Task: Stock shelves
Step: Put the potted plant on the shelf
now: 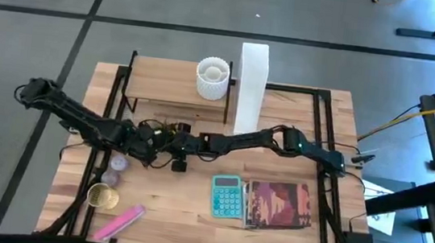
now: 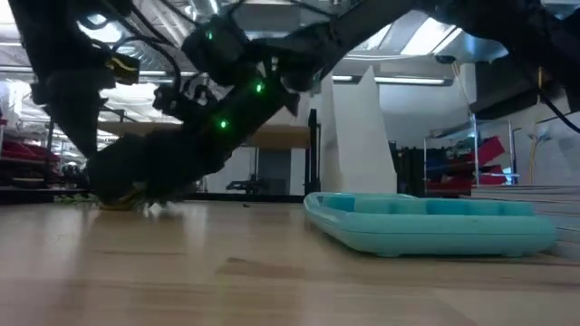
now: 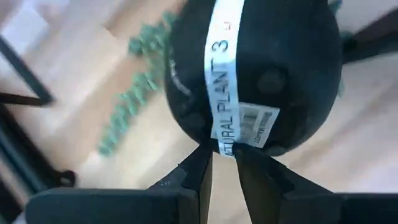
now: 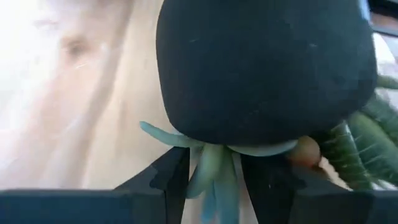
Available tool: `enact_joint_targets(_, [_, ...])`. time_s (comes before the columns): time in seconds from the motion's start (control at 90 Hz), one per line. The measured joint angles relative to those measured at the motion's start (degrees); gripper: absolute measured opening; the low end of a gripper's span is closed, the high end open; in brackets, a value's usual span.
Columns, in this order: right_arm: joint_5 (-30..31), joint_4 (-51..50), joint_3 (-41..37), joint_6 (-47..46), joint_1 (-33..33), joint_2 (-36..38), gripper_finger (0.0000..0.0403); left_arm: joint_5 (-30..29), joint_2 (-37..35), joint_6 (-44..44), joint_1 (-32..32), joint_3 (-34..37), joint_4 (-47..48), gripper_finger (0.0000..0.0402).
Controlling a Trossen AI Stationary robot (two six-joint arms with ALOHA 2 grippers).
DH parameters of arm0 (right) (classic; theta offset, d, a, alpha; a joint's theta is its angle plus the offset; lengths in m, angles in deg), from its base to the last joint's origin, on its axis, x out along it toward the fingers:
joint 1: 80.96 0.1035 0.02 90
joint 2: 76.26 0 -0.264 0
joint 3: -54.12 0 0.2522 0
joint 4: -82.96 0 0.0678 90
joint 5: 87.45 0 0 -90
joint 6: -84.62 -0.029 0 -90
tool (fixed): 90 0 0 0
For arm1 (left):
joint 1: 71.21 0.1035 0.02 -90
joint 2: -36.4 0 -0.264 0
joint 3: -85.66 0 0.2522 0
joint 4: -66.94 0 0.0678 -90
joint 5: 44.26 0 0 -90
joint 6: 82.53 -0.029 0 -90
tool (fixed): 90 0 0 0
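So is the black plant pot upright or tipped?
Tipped: the left wrist view looks at the pot's labelled underside while green strands trail over the tabletop; both grippers meet there.

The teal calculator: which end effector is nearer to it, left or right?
Right. The right end effector sits just up-left of the teal calculator; the left end effector lies farther left, beyond the right one.

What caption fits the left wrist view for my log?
Left pincer nearly closed at the base of a black pot labelled "PLANT 3", green trailing foliage beside it on the wooden tabletop.
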Motion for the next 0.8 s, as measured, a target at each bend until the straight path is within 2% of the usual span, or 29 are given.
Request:
enact_joint_targets(0.178, [6.1, -6.1, 0.0, 3.3, 3.7, 6.2, 0.0127, -0.7, 0.7, 3.1, -5.1, 0.1, -6.3, 0.006])
enact_joint_targets(0.3, [9.0, -5.3, 0.9, 5.9, 6.1, 11.3, 0.0126, -6.4, 2.8, 4.4, -7.8, 0.5, -14.2, 0.006])
enact_joint_targets(0.478, [8.2, -10.2, -0.1, 7.4, 8.6, 9.5, 0.0126, -9.3, 8.5, 3.6, -10.1, 2.3, -25.2, 0.006])
enact_joint_targets(0.633, [9.1, -10.7, 0.5, 6.1, 8.9, 10.8, 0.0126, -9.9, 14.6, 5.1, -11.8, 2.4, -27.7, 0.006])
enact_joint_targets(0.8, [9.5, -14.4, 0.0, 7.5, 10.7, 10.3, 0.0126, -11.0, 17.5, 8.3, -14.3, 2.5, -28.1, 0.006])
